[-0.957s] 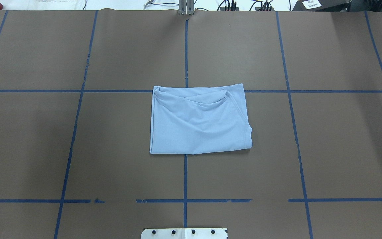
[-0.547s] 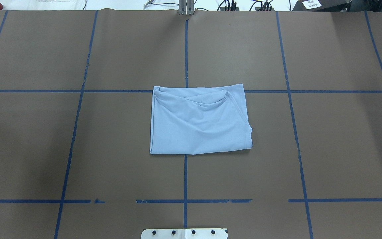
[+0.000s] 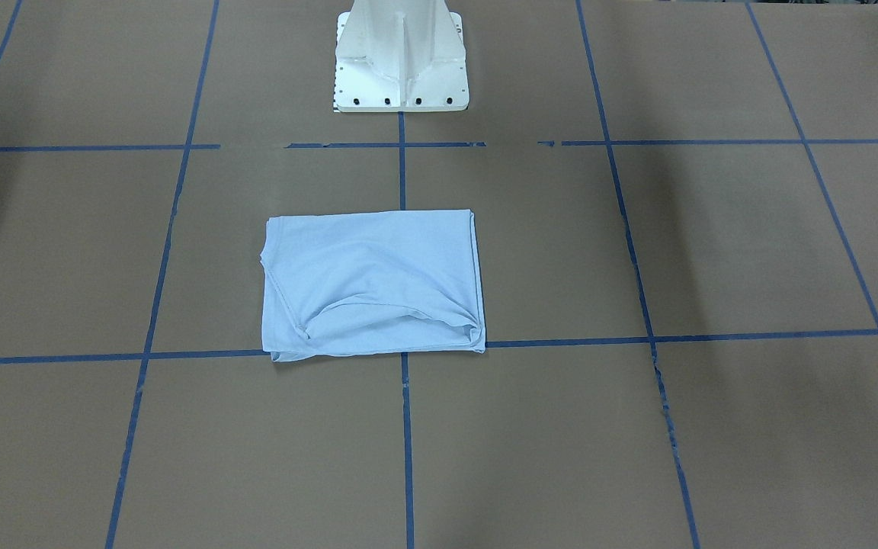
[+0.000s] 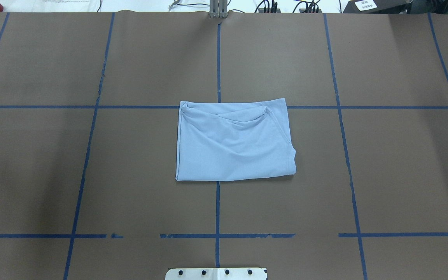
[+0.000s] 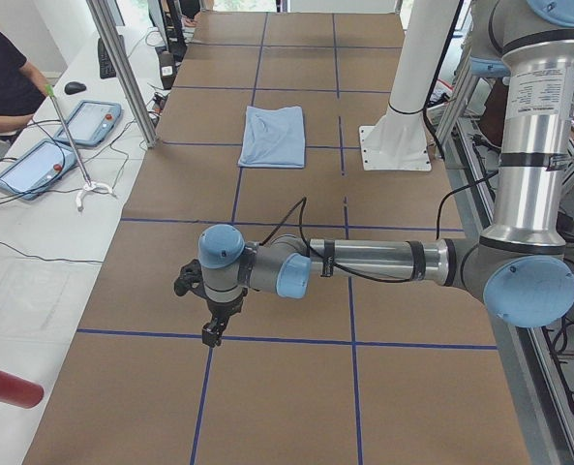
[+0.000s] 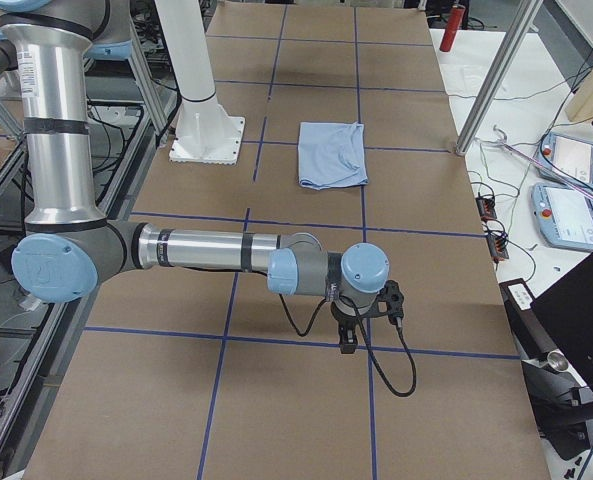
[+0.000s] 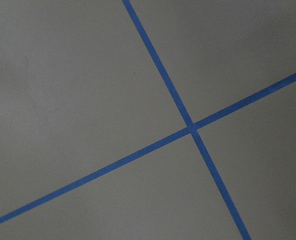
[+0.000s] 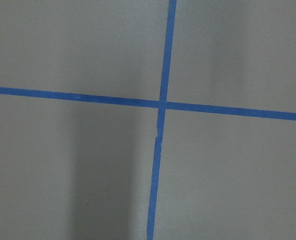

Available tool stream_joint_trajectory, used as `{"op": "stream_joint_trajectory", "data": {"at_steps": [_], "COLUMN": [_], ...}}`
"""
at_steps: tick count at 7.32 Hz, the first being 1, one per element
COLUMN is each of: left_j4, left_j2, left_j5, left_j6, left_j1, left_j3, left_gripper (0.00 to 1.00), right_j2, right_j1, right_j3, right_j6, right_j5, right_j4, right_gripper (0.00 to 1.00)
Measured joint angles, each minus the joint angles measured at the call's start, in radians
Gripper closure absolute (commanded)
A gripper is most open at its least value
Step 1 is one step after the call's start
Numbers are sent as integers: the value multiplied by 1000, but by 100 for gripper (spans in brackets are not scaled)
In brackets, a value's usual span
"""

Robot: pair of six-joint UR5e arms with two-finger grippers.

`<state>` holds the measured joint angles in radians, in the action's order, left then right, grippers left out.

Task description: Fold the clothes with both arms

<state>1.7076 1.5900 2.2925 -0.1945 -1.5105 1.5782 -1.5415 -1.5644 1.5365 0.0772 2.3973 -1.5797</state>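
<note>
The pale blue T-shirt (image 4: 231, 144) lies folded into a flat rectangle at the table's middle, with soft creases along its far edge; it also shows in the front-facing view (image 3: 370, 282) and both side views (image 5: 274, 136) (image 6: 333, 153). Neither arm touches it. My left gripper (image 5: 212, 325) hangs low over the table far out at my left end. At the opposite end my right gripper (image 6: 348, 340) hangs the same way. Only the side views show them, so I cannot tell whether they are open or shut. Both wrist views show only brown table and crossed blue tape.
The white pedestal base (image 3: 401, 53) stands at the robot's side of the brown, blue-taped table (image 4: 91, 175). Beyond the table's far edge are a side table with tablets (image 5: 35, 165), a person's arm (image 5: 1, 82), a metal post (image 5: 122, 68) and a red cylinder (image 5: 6, 386).
</note>
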Motion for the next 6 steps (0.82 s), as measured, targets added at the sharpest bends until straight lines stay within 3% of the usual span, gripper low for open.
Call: {"op": "stream_joint_trajectory", "data": {"at_steps": [2, 6], "left_j4": [-111, -136], "left_j2": [-8, -30], "left_j5": [41, 45], "left_j6": [35, 43], "left_j1": [0, -4], "left_j3": [61, 59], "left_gripper": [0, 0], "right_j2": [5, 7], "right_j1": [1, 1], "right_j3": [0, 6], "right_j6": [-24, -30], "right_j5": [-1, -11], "right_j4": [0, 0], "right_gripper": [0, 0]}}
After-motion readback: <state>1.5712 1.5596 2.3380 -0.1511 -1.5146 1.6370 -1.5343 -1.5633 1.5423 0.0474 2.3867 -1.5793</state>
